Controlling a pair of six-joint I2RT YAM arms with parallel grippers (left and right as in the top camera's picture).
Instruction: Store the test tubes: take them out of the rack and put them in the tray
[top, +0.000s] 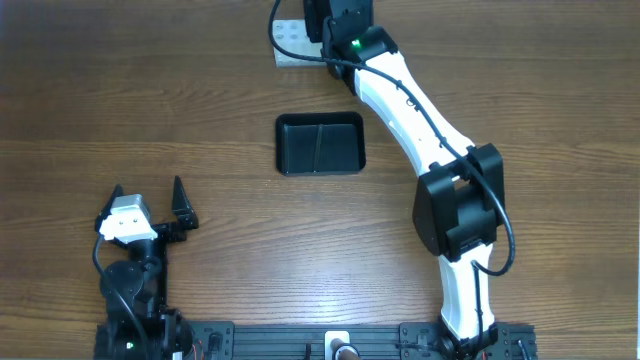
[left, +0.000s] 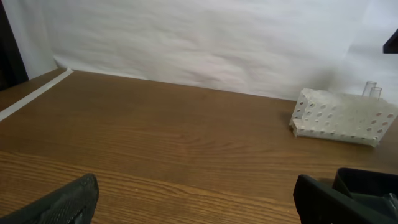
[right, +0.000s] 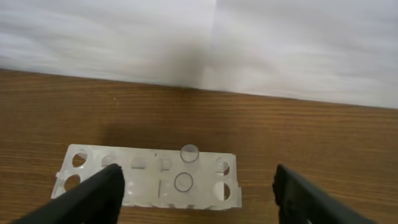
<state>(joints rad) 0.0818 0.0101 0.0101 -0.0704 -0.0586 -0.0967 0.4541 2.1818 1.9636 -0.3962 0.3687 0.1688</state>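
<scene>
My right fingers (right: 93, 194) are black, the tray (top: 347, 146) black too; rack (right: 148, 187) white, tubes (right: 189, 153) clear, table (top: 150, 100) brown wood-grain.

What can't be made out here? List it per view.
- Top view: right arm covers much of the rack; most of its holes are hidden.
- Top view: tray is dark; there is a faint line inside, too indistinct to identify.
- Right wrist view: one right finger hides part of the rack's near side.
- Left wrist view: tubes are small; count unsure.
</scene>
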